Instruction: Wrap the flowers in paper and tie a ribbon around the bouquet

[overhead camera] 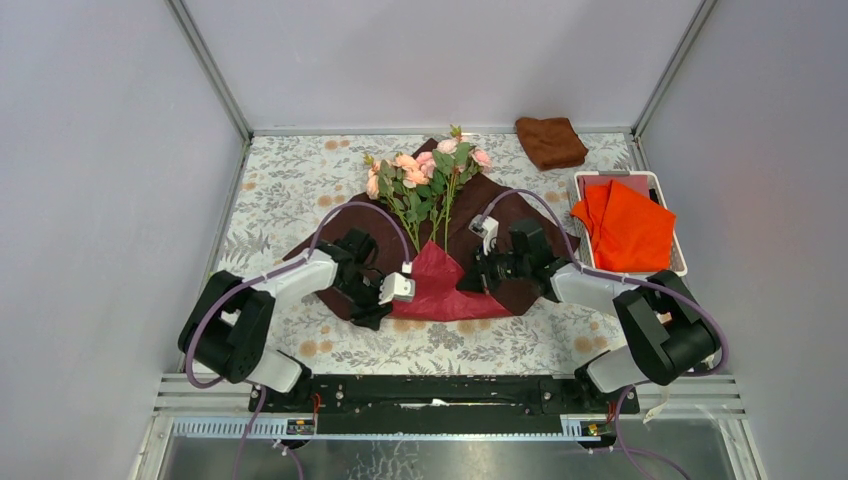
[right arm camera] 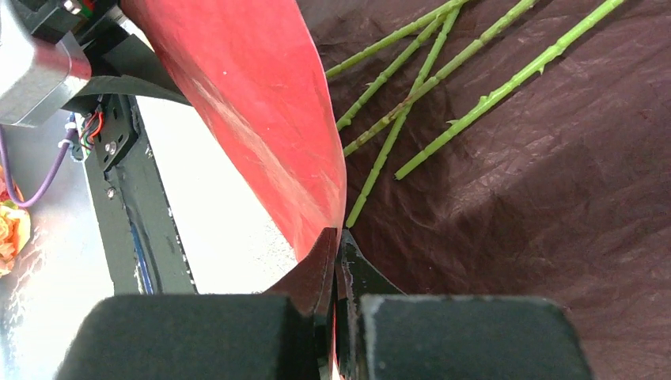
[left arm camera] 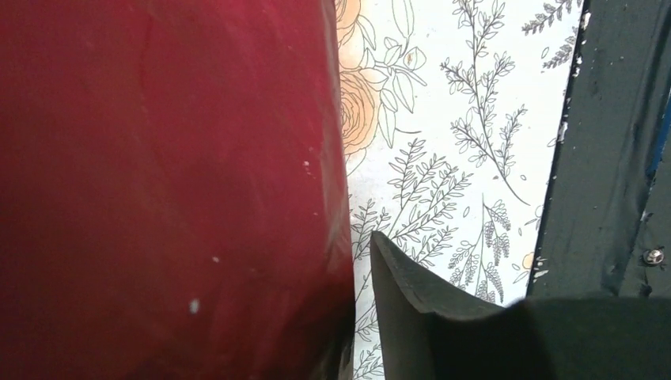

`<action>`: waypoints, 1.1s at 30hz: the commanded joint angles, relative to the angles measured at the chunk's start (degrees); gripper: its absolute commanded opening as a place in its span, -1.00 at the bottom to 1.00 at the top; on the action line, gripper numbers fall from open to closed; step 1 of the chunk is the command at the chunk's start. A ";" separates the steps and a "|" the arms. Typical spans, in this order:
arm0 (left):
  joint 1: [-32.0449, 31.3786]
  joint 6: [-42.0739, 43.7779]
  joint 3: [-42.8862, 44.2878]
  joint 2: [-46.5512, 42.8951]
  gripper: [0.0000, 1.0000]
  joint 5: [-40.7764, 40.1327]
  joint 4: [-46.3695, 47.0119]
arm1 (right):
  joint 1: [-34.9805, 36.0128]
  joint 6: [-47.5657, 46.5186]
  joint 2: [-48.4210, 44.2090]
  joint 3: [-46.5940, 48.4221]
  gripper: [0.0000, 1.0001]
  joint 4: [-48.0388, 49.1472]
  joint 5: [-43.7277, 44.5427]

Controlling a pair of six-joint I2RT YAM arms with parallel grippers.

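— Patterned tablecloth (overhead camera: 290, 180), grey walls, overhead view. Which step is shown?

— Wrapping, by my reading. The paper (overhead camera: 440, 290) lies at centre frame with the flowers (overhead camera: 425, 175) on it. The blooms point toward the top, and the stems (right arm camera: 396, 119) lie bare on the sheet's dark side. My right gripper (right arm camera: 339, 247) is pinched closed on the edge of a red flap raised from the lower part of the sheet. My left gripper (overhead camera: 375, 312) sits at the flap's left edge. One finger (left arm camera: 411, 317) shows beside the paper and the other is hidden, so I cannot tell how wide it stands.

— Next move?

— I would carry the flap across the stems without tearing the thin sheet or dragging them. No ribbon shows in any view.

— Containers?

— One white basket (overhead camera: 612, 176), right of frame, holds folded orange sheets (overhead camera: 630, 230). A brown cloth (overhead camera: 550, 142) lies above it, outside.
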 commanded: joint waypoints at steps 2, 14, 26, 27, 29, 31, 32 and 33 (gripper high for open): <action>2.66 3.95 -1.97 0.96 0.09 -5.59 -4.02 | -0.58 -0.13 0.65 2.66 -1.00 -1.49 0.52; 4.51 -7.14 8.88 -8.17 0.78 8.48 -7.54 | -0.54 -0.99 2.25 6.44 -1.00 -4.00 0.90; 5.03 -31.72 15.94 3.75 0.90 11.61 8.63 | -0.55 -2.35 2.24 8.42 -1.00 -5.60 3.60; 5.08 -32.10 15.93 4.38 0.86 9.36 9.50 | -0.58 -2.49 2.27 8.59 -1.00 -5.63 3.92; 5.30 -32.43 15.63 5.33 0.75 7.34 11.13 | -0.58 -2.68 2.64 9.08 -1.00 -5.63 4.82; 5.38 -32.76 15.43 6.33 0.54 7.55 12.13 | -0.58 -2.63 3.52 9.89 -1.00 -5.63 5.73; 5.38 -32.74 15.52 6.95 0.40 8.10 12.14 | -0.58 -2.60 4.12 10.34 -1.00 -5.65 6.04; 5.41 -32.71 15.71 7.64 0.26 8.51 12.10 | -0.58 -2.52 4.65 10.77 -1.00 -5.69 6.51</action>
